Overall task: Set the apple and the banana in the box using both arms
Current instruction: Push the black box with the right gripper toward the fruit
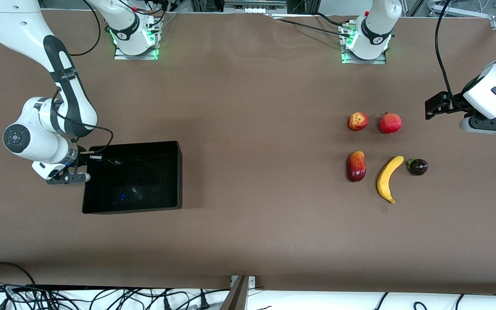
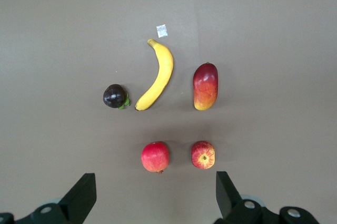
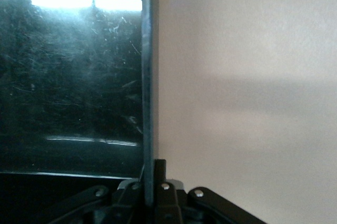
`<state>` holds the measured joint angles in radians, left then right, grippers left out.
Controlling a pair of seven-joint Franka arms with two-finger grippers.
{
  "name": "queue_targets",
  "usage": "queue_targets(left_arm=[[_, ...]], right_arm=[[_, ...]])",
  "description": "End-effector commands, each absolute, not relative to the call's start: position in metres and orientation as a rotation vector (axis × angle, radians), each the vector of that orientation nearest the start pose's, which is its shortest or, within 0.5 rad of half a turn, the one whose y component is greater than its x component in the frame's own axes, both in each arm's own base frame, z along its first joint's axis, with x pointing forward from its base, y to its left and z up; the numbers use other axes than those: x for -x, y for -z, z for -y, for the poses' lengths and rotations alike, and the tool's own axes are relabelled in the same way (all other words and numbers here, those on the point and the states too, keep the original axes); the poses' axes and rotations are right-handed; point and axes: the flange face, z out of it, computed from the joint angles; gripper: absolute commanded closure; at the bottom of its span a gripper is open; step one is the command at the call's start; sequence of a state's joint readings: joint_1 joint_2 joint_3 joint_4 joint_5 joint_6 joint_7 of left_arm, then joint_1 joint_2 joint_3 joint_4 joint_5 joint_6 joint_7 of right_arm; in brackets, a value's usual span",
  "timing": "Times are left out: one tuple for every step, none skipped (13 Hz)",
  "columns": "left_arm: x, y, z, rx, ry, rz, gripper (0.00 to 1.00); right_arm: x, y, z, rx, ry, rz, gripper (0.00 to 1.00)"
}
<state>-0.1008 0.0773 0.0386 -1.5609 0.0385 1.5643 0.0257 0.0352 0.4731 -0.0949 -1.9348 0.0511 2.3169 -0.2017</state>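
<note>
The apple (image 1: 358,121) lies near the left arm's end of the table, also in the left wrist view (image 2: 202,154). The banana (image 1: 389,178) lies nearer the front camera than it, also in the left wrist view (image 2: 157,76). The black box (image 1: 179,172) sits near the right arm's end and is empty. My left gripper (image 1: 489,127) hangs open and empty above the table beside the fruits; its fingers (image 2: 81,197) are wide apart. My right gripper (image 1: 88,161) is shut on the box's end wall (image 3: 147,76), one finger on each side (image 3: 152,174).
A uniformly red round fruit (image 1: 390,122) lies beside the apple. A dark-red and yellow elongated fruit (image 1: 356,166) and a small dark purple fruit (image 1: 418,166) flank the banana. A small white scrap (image 2: 161,30) lies by the banana's tip.
</note>
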Motion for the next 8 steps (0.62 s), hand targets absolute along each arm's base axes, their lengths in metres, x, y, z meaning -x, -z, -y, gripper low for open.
queue_targets(left_arm=[[-0.579,-0.59,0.035,3.097,-0.111,-0.158,0.0],[-0.579,-0.59,0.035,3.097,-0.109,-0.158,0.0],[-0.579,-0.59,0.036,3.099,-0.109,-0.16,0.0],[-0.579,-0.59,0.036,3.097,-0.111,-0.16,0.0],[-0.579,-0.59,0.033,3.098,-0.109,-0.153,0.0],[-0.579,-0.59,0.034,3.097,-0.111,-0.155,0.0],[-0.579,-0.59,0.035,3.097,-0.111,-0.158,0.0],[-0.579,-0.59,0.035,3.097,-0.109,-0.158,0.0]], right_arm=[[-0.636,-0.279,-0.016,3.073,-0.085,0.256,1.0],[-0.644,-0.295,-0.053,3.033,-0.052,0.277,1.0],[-0.648,-0.31,-0.091,3.019,-0.032,0.271,1.0],[-0.65,-0.322,-0.131,3.019,-0.029,0.262,1.0],[-0.651,-0.326,-0.171,3.018,-0.036,0.24,1.0],[-0.647,-0.327,-0.219,3.018,-0.031,0.216,1.0],[-0.634,-0.32,-0.274,3.02,-0.044,0.199,1.0],[-0.621,-0.313,-0.327,3.026,-0.053,0.149,1.0]])
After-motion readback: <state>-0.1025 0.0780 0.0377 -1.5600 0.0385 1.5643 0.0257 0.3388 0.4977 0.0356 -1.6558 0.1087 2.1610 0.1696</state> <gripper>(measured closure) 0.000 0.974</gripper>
